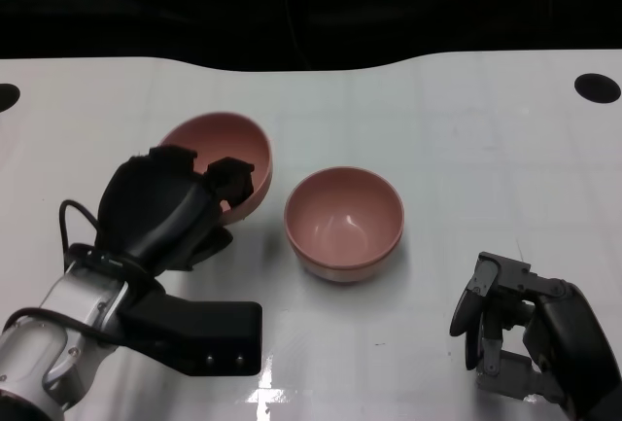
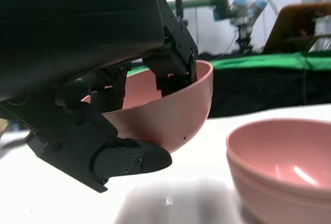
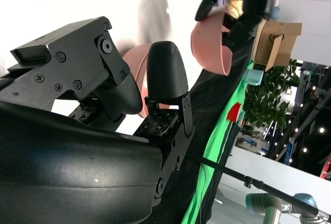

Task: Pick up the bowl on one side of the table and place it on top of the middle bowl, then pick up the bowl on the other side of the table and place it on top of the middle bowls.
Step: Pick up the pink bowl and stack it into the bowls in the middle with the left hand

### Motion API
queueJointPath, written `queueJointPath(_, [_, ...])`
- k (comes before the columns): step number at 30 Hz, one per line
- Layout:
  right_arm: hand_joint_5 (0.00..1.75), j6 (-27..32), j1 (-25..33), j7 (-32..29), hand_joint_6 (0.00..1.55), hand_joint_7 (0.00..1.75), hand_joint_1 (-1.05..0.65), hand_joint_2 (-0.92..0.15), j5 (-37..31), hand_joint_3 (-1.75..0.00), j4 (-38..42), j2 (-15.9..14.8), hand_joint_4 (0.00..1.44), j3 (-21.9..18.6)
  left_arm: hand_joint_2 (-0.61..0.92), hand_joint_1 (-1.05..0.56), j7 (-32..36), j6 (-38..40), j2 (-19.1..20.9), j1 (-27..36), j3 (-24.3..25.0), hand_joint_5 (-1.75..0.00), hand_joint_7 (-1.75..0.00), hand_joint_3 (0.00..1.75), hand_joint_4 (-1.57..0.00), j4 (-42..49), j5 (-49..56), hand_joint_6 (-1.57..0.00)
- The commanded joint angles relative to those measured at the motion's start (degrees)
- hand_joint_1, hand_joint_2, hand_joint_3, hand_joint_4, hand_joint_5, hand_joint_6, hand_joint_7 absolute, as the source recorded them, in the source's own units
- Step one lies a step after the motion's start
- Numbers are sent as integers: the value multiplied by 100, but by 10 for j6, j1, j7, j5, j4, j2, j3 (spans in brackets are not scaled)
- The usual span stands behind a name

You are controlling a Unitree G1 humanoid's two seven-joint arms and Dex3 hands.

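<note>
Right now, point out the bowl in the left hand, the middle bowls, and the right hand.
held bowl (image 1: 233, 134): head view, inner wall near the far rim.
middle bowls (image 1: 342, 219): head view, inside floor of the top bowl.
right hand (image 1: 530, 329): head view, middle of the hand.

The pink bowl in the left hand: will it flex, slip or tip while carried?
The held bowl probably stays rigid: its thin rim holds shape under the left hand. Its glossy surface may slip. Already tilted in the grip, it could rock when set in the middle bowl.

Tilted pink bowl (image 1: 233, 149) lifted beside stacked pink bowls (image 1: 344, 223)
</note>
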Motion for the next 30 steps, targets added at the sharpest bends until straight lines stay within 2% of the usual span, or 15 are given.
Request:
queueJointPath(1, [175, 3, 3, -5, 86, 151, -2, -29, -5, -159, -5, 0, 93, -8, 52, -25, 10, -19, 11, -17, -1, -175, -128, 95, -86, -10, -5, -85])
queueJointPath(3, [175, 1, 3, -6, 86, 151, -2, -29, -5, -159, -4, 0, 93, -8, 51, -24, 15, -40, 7, -24, -2, -175, -138, 96, -87, -9, -10, -82])
queueJointPath(9, [175, 0, 3, -4, 86, 151, -2, -28, -4, -160, -4, 0, 94, -6, 50, -24, 20, -92, -2, -45, -11, -175, -148, 96, -91, -6, -19, -82])
queueJointPath(12, [175, 4, 4, -1, 85, 150, -3, -28, -1, -160, -5, 0, 93, -6, 51, -24, 0, -103, -11, -57, -21, -175, -158, 90, -90, -9, -24, -77])
queueJointPath(15, [175, 5, 4, -1, 85, 150, -3, -28, -1, -159, -6, 1, 93, -5, 52, -23, 11, -118, -23, -66, -36, -175, -166, 85, -90, 0, -16, -74])
queueJointPath(16, [175, 2, 4, -2, 85, 150, -3, -28, -2, -159, -5, 1, 93, -5, 53, -23, 11, -120, -27, -68, -41, -175, -163, 84, -90, 2, -13, -74])
queueJointPath(19, [175, -3, 3, -2, 86, 150, -2, -29, -5, -159, -3, 1, 93, -3, 56, -24, -1, -122, -36, -77, -55, -175, -139, 74, -90, 11, -9, -84])
queueJointPath(21, [175, -1, 4, -2, 86, 150, -2, -29, -4, -159, -4, 2, 93, -2, 57, -24, -3, -119, -42, -82, -65, -175, -143, 69, -90, 21, -2, -83])
queueJointPath(23, [175, 0, 4, -2, 86, 150, -2, -29, -4, -158, -4, 3, 92, -2, 58, -26, -6, -118, -45, -87, -73, -175, -138, 64, -90, 28, 1, -84])
queueJointPath(26, [175, -1, 4, -4, 86, 150, -2, -30, -8, -158, -5, 3, 92, -1, 64, -28, -14, -121, -56, -94, -84, -175, -110, 48, -88, 46, 2, -91])
queueJointPath(27, [175, -3, 3, -4, 86, 150, -2, -30, -9, -157, -3, 3, 92, -1, 66, -29, -15, -120, -59, -96, -88, -175, -106, 44, -88, 52, 4, -93])
queueJointPath(30, [175, -5, 1, -3, 86, 150, -2, -30, -9, -157, 0, 3, 92, -2, 72, -29, -25, -118, -67, -103, -96, -175, -114, 43, -87, 69, 1, -91])
